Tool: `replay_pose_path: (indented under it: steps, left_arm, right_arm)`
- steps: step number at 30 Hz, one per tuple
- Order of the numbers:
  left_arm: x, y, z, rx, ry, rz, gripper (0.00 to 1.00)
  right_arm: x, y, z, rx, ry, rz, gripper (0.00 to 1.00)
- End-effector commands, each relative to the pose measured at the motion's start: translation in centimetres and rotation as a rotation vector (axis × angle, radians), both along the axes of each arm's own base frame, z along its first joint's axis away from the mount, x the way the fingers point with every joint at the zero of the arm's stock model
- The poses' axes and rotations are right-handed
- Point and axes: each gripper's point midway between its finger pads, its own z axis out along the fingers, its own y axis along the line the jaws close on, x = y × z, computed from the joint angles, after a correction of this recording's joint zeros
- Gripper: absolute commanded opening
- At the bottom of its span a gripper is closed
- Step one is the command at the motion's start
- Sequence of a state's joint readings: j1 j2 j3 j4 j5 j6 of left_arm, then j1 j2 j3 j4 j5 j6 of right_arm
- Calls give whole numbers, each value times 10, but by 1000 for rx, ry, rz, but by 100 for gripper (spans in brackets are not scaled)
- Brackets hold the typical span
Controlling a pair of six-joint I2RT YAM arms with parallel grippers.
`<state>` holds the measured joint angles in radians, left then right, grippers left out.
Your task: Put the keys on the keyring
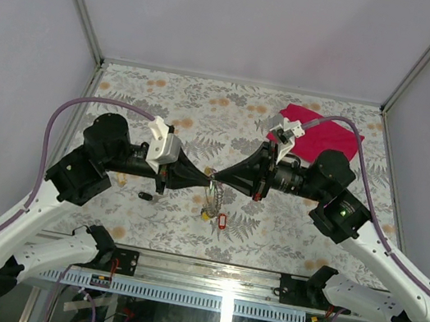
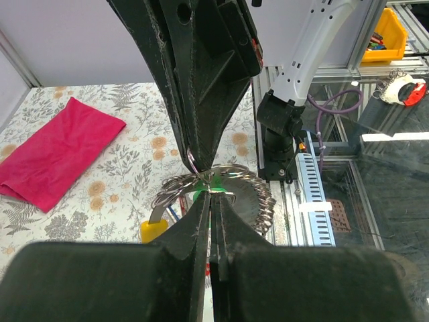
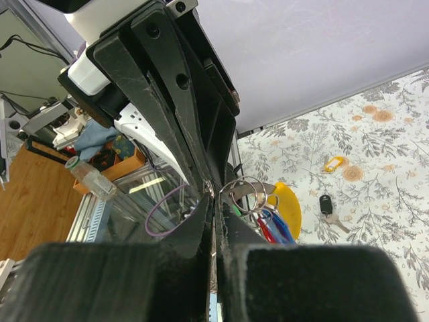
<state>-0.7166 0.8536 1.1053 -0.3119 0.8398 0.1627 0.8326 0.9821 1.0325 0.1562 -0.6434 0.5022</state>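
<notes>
Centre of top view: left gripper (image 1: 208, 178) and right gripper (image 1: 218, 180), tip to tip, both clamped tight on hanging keyring (image 1: 211, 198). Lower left of it: black key (image 1: 145, 195). Upper right: red cloth (image 1: 323, 136).

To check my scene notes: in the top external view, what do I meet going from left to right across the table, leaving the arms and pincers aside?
From the left: small black key → keyring → red-tagged key → red cloth.

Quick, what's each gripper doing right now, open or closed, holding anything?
Left gripper: closed, pinching the keyring.
Right gripper: closed, pinching the same keyring from the opposite side.
</notes>
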Motion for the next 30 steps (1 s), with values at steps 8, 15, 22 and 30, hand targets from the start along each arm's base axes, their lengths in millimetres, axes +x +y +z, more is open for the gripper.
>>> replay_pose_path:
  steps: [8,15,22,30]
  left_arm:
    - [-9,4,20,-36,-57,-25,0]
    - [-8,6,20,-38,-59,-6,0]
    - [-7,7,19,-38,-58,1,0]
    - [-6,6,18,-37,-55,7,0]
  right_arm:
    - [13,-10,41,104,-63,-121,0]
    - [13,-19,52,171,-84,-161,0]
    - [9,-28,59,222,-104,-183,0]
    - [9,-34,64,249,-117,-205,0]
